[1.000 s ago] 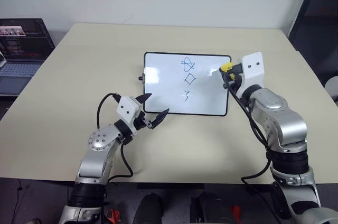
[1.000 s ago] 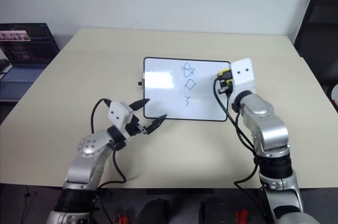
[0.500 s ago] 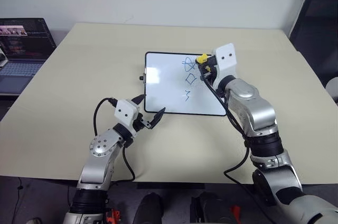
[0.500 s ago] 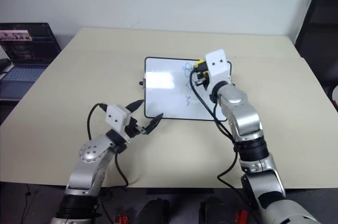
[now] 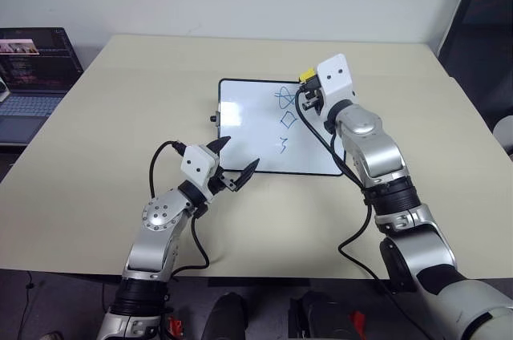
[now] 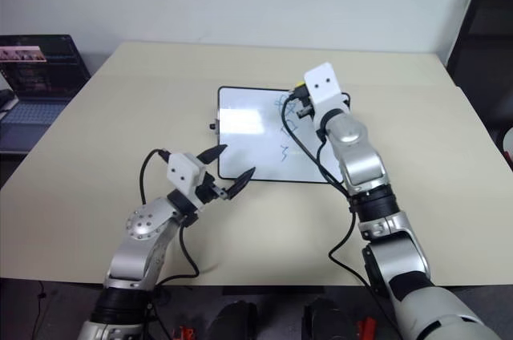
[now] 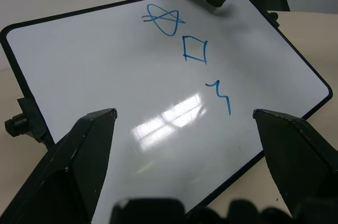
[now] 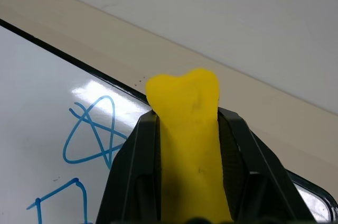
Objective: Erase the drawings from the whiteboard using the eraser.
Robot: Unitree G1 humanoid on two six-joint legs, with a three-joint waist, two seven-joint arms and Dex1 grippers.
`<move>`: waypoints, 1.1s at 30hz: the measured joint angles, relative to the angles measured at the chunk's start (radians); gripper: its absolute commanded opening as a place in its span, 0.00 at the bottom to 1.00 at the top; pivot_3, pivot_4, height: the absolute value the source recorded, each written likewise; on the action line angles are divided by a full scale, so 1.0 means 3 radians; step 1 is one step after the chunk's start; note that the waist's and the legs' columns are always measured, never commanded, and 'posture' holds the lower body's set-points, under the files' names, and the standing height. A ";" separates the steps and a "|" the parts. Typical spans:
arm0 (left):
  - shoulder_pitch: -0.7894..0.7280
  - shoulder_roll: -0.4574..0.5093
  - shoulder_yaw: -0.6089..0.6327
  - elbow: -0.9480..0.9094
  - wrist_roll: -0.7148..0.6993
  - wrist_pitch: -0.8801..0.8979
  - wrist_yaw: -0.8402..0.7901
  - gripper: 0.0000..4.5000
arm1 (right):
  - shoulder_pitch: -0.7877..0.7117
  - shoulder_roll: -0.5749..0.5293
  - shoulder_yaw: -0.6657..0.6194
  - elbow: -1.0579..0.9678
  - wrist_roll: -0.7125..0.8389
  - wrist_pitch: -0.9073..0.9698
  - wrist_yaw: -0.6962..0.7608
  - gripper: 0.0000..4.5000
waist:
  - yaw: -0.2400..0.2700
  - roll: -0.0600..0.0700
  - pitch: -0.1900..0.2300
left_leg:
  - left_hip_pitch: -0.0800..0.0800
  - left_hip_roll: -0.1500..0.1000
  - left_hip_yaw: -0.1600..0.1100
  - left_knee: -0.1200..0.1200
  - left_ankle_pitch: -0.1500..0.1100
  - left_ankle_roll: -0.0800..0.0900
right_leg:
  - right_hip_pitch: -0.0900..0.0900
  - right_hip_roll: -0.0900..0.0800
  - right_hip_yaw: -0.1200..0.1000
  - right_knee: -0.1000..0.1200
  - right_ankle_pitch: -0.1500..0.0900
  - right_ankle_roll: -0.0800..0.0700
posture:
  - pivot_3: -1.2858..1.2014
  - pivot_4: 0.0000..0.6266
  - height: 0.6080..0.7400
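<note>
Three blue drawings (image 7: pixel 191 49) sit untouched in a column on the whiteboard (image 5: pixel 248 127), which lies flat near the middle of the table (image 5: pixel 120 99). The right gripper (image 8: pixel 185 129) has its fingers clamped on the yellow eraser (image 8: pixel 188 129), held over the board's far edge just beside the star. The eraser looks light and somewhat squashy, pinched along its long sides, so it probably needs firm, flat pressure to wipe. The board seems thin, stiff and slick, likely to slide. The left gripper (image 5: pixel 234 170), fingers spread wide and empty, hovers at the board's near corner
</note>
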 measured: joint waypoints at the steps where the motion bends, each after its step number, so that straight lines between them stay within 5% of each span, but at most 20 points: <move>1: -0.0003 0.0004 0.0004 0.0000 0.0000 0.0000 0.0000 1.00 | 0.0000 0.0009 0.0007 0.0000 -0.0022 0.0000 0.0007 0.24 | -0.0001 0.0000 0.0000 | 0.0000 0.0000 0.0000 0.0000 0.0000 0.0000 | 0.0000 0.0000 0.0000 0.0000 0.0000 0.0000 | 0.52 0.24 1.00; 33: 0.0098 0.0071 0.0141 -0.0197 -0.0007 0.0077 0.0147 1.00 | -0.0302 0.0152 0.0201 0.0489 -0.0069 0.0162 0.0362 0.24 | -0.0003 0.0001 0.0001 | 0.0000 0.0000 0.0000 0.0000 0.0000 0.0000 | 0.0000 -0.0001 0.0000 0.0000 0.0000 0.0000 | 0.52 0.24 1.00</move>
